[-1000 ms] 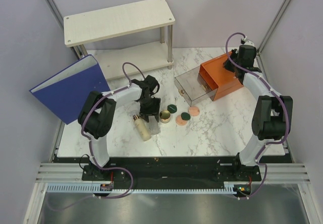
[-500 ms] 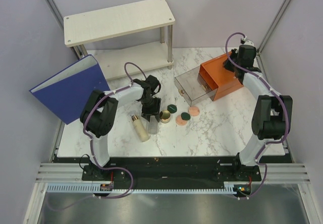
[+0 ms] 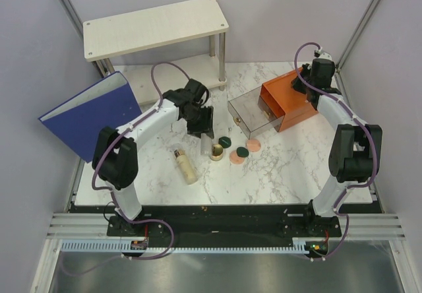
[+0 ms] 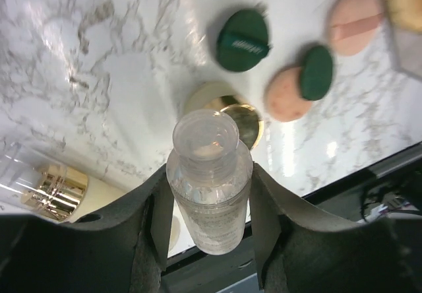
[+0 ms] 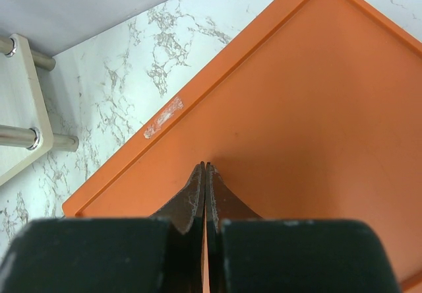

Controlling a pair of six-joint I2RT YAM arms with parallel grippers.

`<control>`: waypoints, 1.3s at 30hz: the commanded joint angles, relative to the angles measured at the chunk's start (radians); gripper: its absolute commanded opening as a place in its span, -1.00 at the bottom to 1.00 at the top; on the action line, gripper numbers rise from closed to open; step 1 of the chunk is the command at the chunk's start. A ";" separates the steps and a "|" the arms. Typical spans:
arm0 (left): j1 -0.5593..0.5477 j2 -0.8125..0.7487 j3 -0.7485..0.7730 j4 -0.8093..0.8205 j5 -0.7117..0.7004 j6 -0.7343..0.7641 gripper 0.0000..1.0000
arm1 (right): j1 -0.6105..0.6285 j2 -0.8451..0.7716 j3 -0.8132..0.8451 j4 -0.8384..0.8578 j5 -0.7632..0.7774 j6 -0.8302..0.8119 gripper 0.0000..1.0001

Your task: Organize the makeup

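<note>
Left wrist view: your left gripper (image 4: 211, 207) clamps one clear bottle (image 4: 208, 174), held above one gold jar (image 4: 247, 118). On the table (image 4: 99, 42): two green discs (image 4: 243, 40) (image 4: 317, 72), two pink discs (image 4: 287, 95) (image 4: 355, 21), one beige bottle (image 3: 186, 165). Your right gripper (image 5: 205, 174) is pinched closed over the orange box (image 5: 297, 108).

Bare marble (image 3: 290, 167) right of the discs (image 3: 242, 152) — passable. Crowded beneath the left gripper (image 4: 210, 177) and its gripped clear bottle (image 4: 211, 200): gold jar (image 4: 231, 111), beige bottle (image 3: 185, 165). Hemmed by shelf (image 3: 155, 26) behind, binder (image 3: 92, 115) left, open drawer (image 3: 247, 116) right.
</note>
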 commanded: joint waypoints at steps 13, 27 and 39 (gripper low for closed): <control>-0.008 0.418 0.899 0.035 0.345 -0.042 -0.96 | 0.005 0.121 -0.072 -0.301 0.001 -0.041 -1.00; -0.091 0.575 1.002 0.183 0.417 -0.147 -0.78 | 0.005 0.131 -0.075 -0.304 -0.011 -0.046 -1.00; -0.114 0.601 1.004 0.190 0.301 -0.102 -0.50 | 0.005 0.136 -0.076 -0.301 -0.026 -0.046 -1.00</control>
